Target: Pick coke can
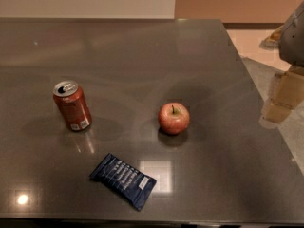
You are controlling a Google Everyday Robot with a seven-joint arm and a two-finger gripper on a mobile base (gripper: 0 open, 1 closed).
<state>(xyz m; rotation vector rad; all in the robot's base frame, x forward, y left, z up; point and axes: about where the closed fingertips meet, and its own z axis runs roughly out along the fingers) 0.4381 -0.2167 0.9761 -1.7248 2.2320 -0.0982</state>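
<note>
The coke can (pixel 72 105) is a red-orange can with a silver top and a white label patch near its base. It stands upright on the left part of the dark grey table (pixel 142 56). My gripper (pixel 280 99) shows as a grey and beige shape at the right edge of the view, over the table's right edge. It is far to the right of the can and holds nothing that I can see.
A red apple (pixel 174 118) sits near the table's middle, between the can and the gripper. A flat dark blue snack wrapper (pixel 123 180) lies near the front edge. The table's right edge runs diagonally past the gripper, with pale floor beyond.
</note>
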